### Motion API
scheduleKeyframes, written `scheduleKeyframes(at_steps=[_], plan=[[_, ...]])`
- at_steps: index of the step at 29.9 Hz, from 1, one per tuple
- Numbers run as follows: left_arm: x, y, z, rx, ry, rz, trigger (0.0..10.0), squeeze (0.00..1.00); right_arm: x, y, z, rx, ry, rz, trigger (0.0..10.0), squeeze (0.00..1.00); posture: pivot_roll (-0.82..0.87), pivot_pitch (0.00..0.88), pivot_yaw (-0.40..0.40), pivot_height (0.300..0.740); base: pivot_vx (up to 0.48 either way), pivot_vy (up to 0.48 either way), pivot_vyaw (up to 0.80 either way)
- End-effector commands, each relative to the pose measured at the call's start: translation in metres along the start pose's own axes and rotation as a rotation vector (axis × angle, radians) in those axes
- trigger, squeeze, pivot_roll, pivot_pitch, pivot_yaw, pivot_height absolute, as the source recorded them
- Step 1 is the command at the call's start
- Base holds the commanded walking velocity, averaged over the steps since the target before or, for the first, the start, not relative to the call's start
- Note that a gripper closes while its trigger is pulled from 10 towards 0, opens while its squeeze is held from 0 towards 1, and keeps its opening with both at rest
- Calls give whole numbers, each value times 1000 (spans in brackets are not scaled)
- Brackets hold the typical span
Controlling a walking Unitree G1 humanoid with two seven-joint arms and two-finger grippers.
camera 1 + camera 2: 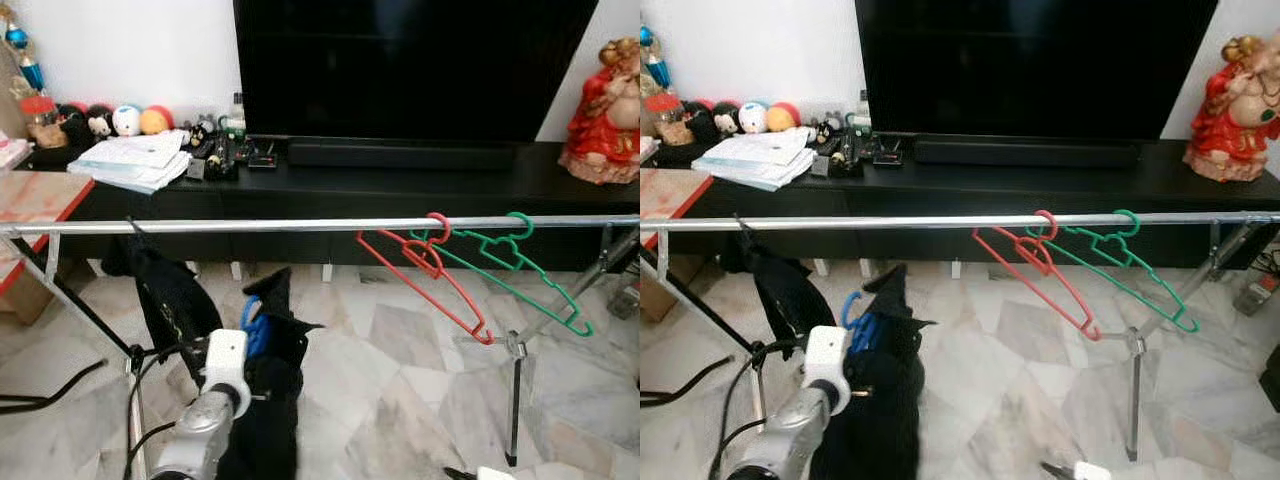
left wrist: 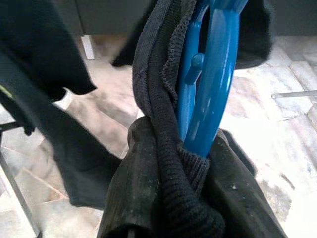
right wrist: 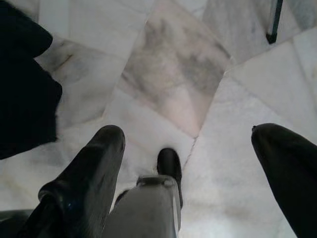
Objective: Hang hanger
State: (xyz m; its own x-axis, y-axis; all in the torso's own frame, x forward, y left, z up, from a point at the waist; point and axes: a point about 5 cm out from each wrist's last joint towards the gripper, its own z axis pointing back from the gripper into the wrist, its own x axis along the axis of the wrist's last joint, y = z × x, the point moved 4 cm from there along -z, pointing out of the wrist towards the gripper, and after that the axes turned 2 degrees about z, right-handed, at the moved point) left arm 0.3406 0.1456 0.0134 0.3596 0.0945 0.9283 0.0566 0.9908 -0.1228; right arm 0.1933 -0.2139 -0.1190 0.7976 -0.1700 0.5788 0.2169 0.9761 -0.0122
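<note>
Left wrist view: the left gripper [image 2: 190,198] is clenched on a blue hanger [image 2: 210,84] wrapped in a black garment [image 2: 158,124], below the rail [image 1: 300,226]. The right gripper [image 3: 188,163] hangs spread apart over the floor [image 3: 173,74]. Farther along the rail hang a red hanger [image 1: 425,268] and a green hanger [image 1: 510,268].

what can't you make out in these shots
- Blue plastic hanger: its hook is cut off by the left wrist view's top edge, its arms wrapped in the black knitted garment.
- Right gripper: cut off by the bottom edge in the eye views.
- Small clutter on the black TV cabinet: too small to identify.
</note>
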Motion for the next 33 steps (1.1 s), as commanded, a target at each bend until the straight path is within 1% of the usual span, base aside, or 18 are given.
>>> scheduleKeyframes(at_steps=[1,5,7,8,11,16,33], plan=[[9,-3,-1,-6,-42,7,10000,0,-3,-3,1,-7,12,1,10000,0,-84,43,21,740,0,0,0],[10,-2,-1,7,-54,0,10000,0,-4,-3,1,-7,15,1,10000,0,-90,44,22,740,0,0,0],[14,-1,-1,20,-74,3,10000,0,2,2,0,23,-15,75,10000,0,-86,49,25,740,0,-289,719],[15,0,-1,24,-78,3,10000,0,3,1,0,24,-17,81,10000,0,-85,49,25,740,0,-334,800],[15,1,-1,29,-79,1,10000,0,3,-2,0,20,-15,72,10000,0,-84,49,25,740,0,-346,735],[15,2,0,33,-80,3,10000,0,5,-3,0,19,-19,51,10000,0,-85,47,33,740,0,-355,0],[18,2,0,26,-94,-21,10000,0,3,3,0,45,-10,79,10000,0,-79,34,53,740,0,-374,0]])
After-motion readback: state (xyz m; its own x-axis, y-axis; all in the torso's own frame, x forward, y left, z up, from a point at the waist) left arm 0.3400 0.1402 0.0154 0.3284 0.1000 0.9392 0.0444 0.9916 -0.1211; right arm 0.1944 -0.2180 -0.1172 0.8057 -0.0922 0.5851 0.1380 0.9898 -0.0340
